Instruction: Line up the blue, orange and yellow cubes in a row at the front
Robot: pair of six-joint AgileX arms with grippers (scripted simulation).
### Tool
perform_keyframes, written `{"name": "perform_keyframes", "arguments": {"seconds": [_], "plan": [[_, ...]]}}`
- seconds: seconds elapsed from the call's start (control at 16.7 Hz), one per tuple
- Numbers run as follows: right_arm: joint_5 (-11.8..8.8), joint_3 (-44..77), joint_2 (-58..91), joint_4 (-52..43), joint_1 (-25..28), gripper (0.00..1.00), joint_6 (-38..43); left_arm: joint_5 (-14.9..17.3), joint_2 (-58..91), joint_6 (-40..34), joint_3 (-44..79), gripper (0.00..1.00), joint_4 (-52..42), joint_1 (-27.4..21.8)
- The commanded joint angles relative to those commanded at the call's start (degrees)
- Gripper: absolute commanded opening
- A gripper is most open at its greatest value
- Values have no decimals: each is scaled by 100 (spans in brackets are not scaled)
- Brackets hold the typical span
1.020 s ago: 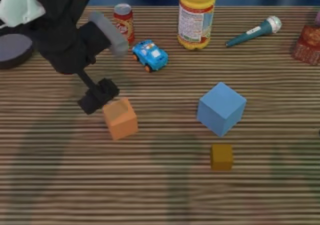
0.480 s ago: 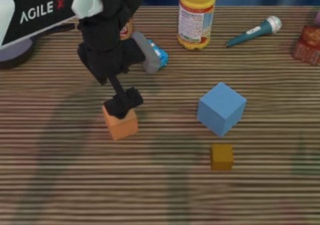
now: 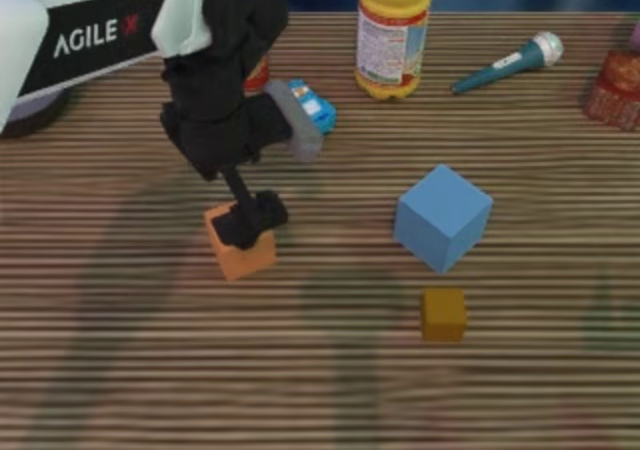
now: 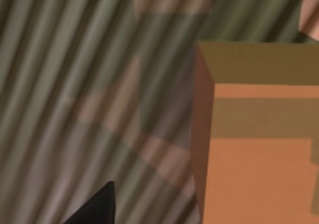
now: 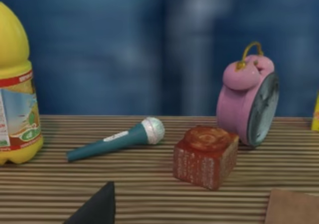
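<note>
The orange cube (image 3: 243,253) sits left of the table's middle, and my left gripper (image 3: 250,220) hangs open over its top rear part. In the left wrist view the orange cube (image 4: 259,149) fills one side. Only one dark fingertip (image 4: 98,208) shows there, with a strip of table between it and the cube. The large light-blue cube (image 3: 442,217) stands right of centre. The small mustard-yellow cube (image 3: 443,313) lies just in front of it. My right arm is outside the top view. Its wrist view shows one dark fingertip (image 5: 98,208) held off to one side, with nothing held.
Along the back stand a yellow bottle (image 3: 395,30), a teal microphone (image 3: 508,62), a reddish block (image 3: 615,88) and a blue toy car (image 3: 316,110) partly behind the left arm. A pink alarm clock (image 5: 248,100) shows in the right wrist view.
My left arm has swung right and come down, carrying its gripper from beside the orange cube's rear left corner to over the cube's top. No cube has moved.
</note>
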Motion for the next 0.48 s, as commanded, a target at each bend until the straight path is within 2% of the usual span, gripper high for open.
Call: {"name": "perform_keyframes", "arguments": {"seconds": [0.24, 0.48], "plan": [[0, 0, 0, 0, 0, 100, 0, 3, 341, 2, -615, 100, 1033, 1], [0, 0, 0, 0, 0, 100, 0, 4, 467, 6, -814, 100, 1300, -2]]}}
